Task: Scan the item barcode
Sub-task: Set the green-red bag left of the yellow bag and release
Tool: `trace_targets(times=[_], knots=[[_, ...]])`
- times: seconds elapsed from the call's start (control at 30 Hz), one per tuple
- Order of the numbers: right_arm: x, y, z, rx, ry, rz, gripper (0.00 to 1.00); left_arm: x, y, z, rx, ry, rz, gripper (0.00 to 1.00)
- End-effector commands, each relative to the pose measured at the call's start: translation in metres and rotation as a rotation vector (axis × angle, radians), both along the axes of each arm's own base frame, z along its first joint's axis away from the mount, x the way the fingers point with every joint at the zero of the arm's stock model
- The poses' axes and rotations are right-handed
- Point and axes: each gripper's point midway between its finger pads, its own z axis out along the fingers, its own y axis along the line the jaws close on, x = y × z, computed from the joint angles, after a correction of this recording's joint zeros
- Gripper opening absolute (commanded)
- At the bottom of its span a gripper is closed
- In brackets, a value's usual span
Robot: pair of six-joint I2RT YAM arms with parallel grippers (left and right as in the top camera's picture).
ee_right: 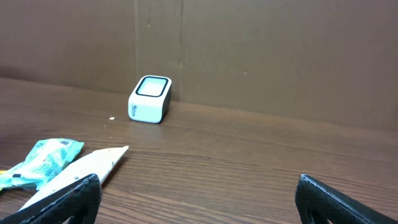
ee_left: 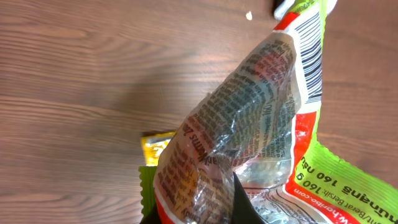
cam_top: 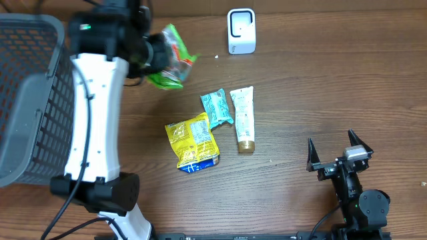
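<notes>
A crinkly green-and-red plastic bag (cam_top: pixel 175 52) is clamped in the left gripper (cam_top: pixel 157 59), not yet brought to the white boxy scanner (cam_top: pixel 241 31).

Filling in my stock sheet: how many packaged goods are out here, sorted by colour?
green bag: 1
yellow packet: 1
teal packet: 1
white tube: 1
Total: 4
</notes>
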Motion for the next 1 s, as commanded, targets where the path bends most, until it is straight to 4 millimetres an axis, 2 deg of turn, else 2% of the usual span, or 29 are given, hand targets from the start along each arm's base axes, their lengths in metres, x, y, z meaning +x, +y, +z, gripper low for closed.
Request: trace_targets(times=[0.0, 0.17, 0.33, 0.53, 0.67, 0.73, 0.77, 0.83, 0.9, 0.97], knots=[[0.0, 0.002, -0.002, 0.003, -0.005, 0.011, 1.0, 0.002, 0.001, -0.025, 0.011, 0.051, 0.077, 0.04], [0.0, 0.002, -0.002, 0.003, -0.005, 0.011, 1.0, 0.003, 0.026, -0.062, 0.064, 0.119, 0.176, 0.04], [0.0, 0.002, -0.002, 0.003, -0.005, 0.011, 1.0, -0.005, 0.049, -0.111, 0.112, 0.206, 0.256, 0.04], [0.0, 0.002, -0.001, 0.003, -0.005, 0.011, 1.0, 0.01, 0.064, -0.158, 0.119, 0.168, 0.261, 0.04], [0.0, 0.002, -0.002, 0.003, -0.005, 0.011, 1.0, 0.01, 0.066, -0.188, 0.109, 0.158, 0.283, 0.04], [0.0, 0.002, -0.002, 0.003, -0.005, 0.011, 1.0, 0.006, 0.066, -0.202, 0.104, 0.169, 0.302, 0.12], [0.0, 0.002, -0.002, 0.003, -0.005, 0.011, 1.0, 0.002, 0.066, -0.209, 0.101, 0.18, 0.31, 0.2], [0.0, 0.002, -0.002, 0.003, -0.005, 0.011, 1.0, -0.006, 0.066, -0.219, 0.098, 0.208, 0.321, 0.47], [0.0, 0.002, -0.002, 0.003, -0.005, 0.011, 1.0, -0.011, 0.066, -0.222, 0.102, 0.225, 0.319, 0.56], [0.0, 0.002, -0.002, 0.003, -0.005, 0.011, 1.0, -0.011, 0.069, -0.216, 0.126, 0.221, 0.3, 0.68]])
